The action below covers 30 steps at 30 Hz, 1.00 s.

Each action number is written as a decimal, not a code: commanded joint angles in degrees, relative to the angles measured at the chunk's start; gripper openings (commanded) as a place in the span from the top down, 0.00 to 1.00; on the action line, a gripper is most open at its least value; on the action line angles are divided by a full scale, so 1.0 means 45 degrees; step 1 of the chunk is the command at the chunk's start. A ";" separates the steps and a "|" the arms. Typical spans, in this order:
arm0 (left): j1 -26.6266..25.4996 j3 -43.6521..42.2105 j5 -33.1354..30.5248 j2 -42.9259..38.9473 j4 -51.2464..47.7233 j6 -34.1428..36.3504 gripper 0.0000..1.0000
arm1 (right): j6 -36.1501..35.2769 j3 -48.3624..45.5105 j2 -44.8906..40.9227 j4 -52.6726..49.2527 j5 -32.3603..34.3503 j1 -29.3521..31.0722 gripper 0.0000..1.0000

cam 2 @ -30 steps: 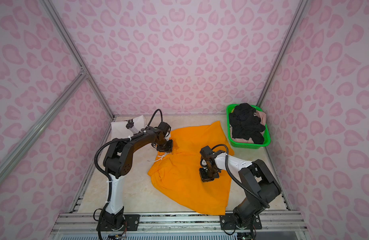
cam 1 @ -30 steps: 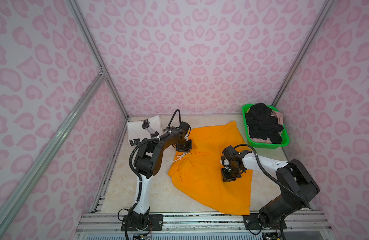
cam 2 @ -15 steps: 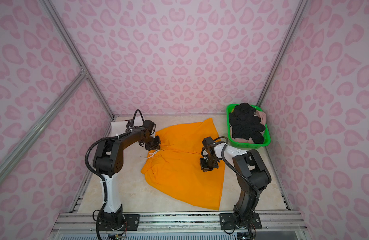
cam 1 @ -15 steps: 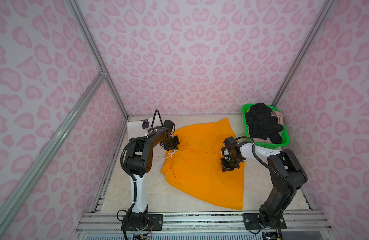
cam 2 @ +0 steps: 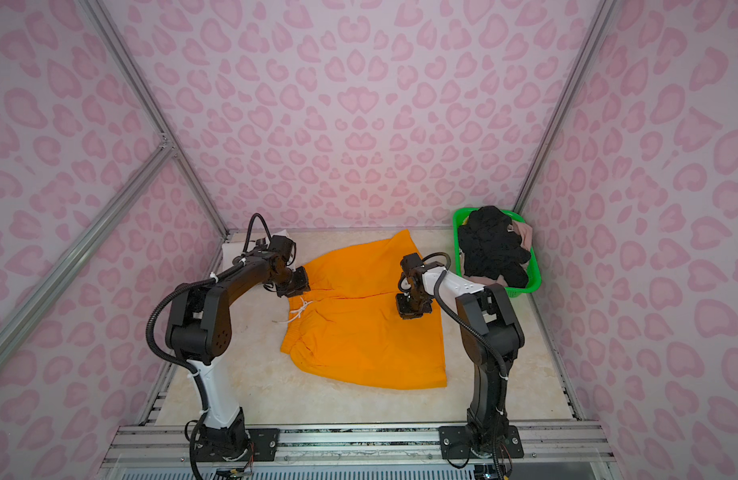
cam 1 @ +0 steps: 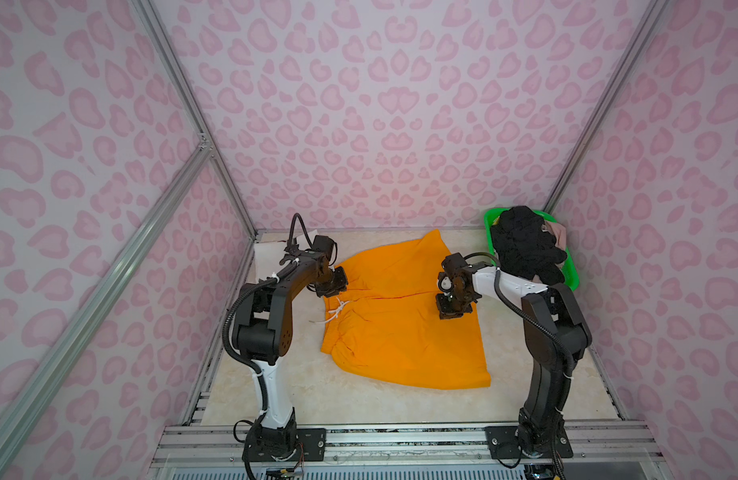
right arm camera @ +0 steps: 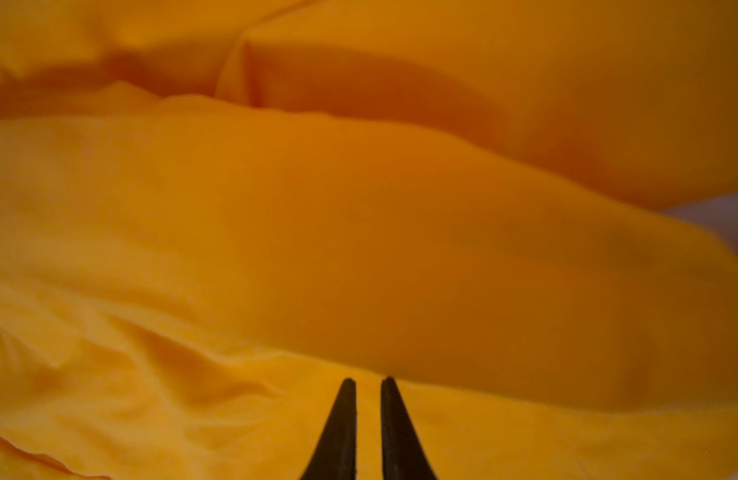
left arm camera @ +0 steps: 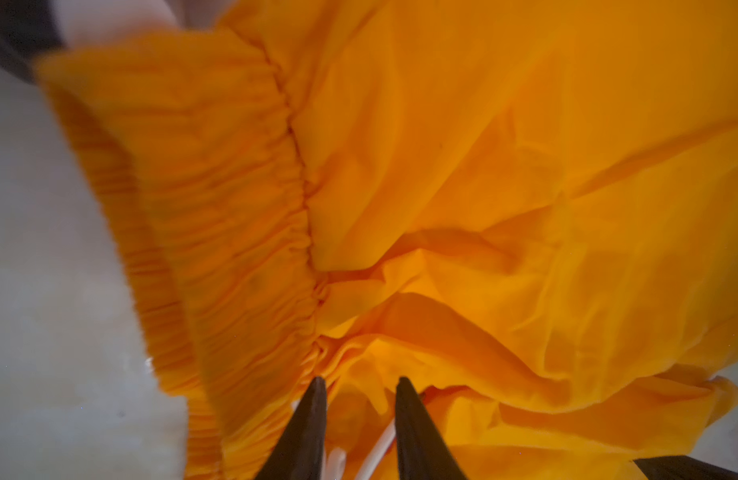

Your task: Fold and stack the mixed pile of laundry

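The bright orange shorts lie spread on the table in both top views, waistband to the left, white drawstring hanging out. My left gripper sits low at the waistband's far corner. In the left wrist view its jaws stand apart over the gathered waistband, with cloth and cord in the gap. My right gripper rests on the shorts' right side. In the right wrist view its tips are narrowly parted over orange cloth.
A green basket at the back right holds a black knit piece and a beige-pink piece. A white garment lies in the back left corner behind my left arm. Pink patterned walls close in three sides.
Both grippers dragged the shorts leftward and toward the back, laying them flatter. In the last half second the arms kept moving and both pairs of jaws parted.
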 commanded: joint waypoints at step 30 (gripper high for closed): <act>0.0062 -0.9035 -0.0313 -0.7461 -0.1512 -0.1576 0.43 | 0.4540 -0.9141 -0.9296 -0.1541 0.0783 -0.0147 0.34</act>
